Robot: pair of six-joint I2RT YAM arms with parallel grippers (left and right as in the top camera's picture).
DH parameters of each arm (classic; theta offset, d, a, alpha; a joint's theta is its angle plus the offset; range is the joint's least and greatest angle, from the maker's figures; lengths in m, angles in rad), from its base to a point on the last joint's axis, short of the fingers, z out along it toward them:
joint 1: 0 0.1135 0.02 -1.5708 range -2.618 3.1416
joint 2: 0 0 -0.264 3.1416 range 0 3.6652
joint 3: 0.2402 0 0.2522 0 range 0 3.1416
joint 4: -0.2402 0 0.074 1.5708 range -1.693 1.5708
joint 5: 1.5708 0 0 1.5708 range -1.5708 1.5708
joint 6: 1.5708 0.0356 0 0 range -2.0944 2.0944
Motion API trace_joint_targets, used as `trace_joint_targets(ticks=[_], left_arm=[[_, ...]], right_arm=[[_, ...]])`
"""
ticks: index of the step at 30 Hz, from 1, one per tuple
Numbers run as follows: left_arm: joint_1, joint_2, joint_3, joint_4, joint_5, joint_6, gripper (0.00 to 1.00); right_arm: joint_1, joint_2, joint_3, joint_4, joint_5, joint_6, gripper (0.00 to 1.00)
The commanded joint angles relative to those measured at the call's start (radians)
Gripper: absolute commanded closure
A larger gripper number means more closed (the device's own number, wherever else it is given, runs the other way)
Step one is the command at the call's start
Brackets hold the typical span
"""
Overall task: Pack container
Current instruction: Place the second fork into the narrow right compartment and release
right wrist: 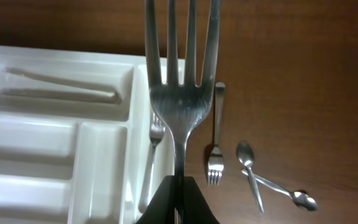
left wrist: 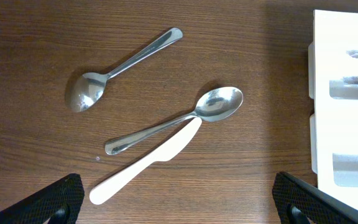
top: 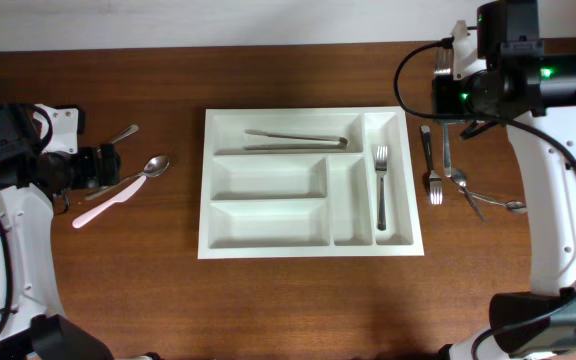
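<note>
Currently pinching a metal fork (right wrist: 182, 106) by its handle in the fully closed right gripper (right wrist: 178, 186), tines pointing ahead, and hovering over the table just beyond the far right corner of the white cutlery tray (top: 288, 111) lying mid-table. Probably aiming for the rightmost narrow compartment (top: 392, 210), sitting left of and nearer than the held fork, running far-to-near and already holding one fork (top: 381, 190). Lining up roughly parallel with that slot, judging from the wrist view. Needing only a short shift left and down, being the nearer arm by far. Meanwhile hanging the left gripper (left wrist: 179, 208) wide open and empty above two spoons (left wrist: 219, 102) (left wrist: 82, 93) and a white plastic knife (left wrist: 166, 150) at the left.
</note>
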Motion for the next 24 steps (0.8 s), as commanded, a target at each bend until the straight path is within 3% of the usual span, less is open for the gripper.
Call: trace_joint_targets(ticks=[1,8,13,24], left_arm=[[0.003,0.007,0.019,0.000,0.014,0.012,0.01],[0.003,0.007,0.019,0.000,0.014,0.012,0.01],[0.003,0.007,0.019,0.000,0.014,0.012,0.01],[0.003,0.007,0.019,0.000,0.014,0.012,0.01]], right_arm=[[0.034,0.024,-0.116,0.033,-0.034,0.056,0.96],[0.080,0.035,-0.417,0.277,-0.032,0.223,0.96],[0.080,0.046,-0.571,0.438,-0.031,0.230,0.96],[0.078,0.152,-0.665,0.555,-0.031,0.213,0.96]])
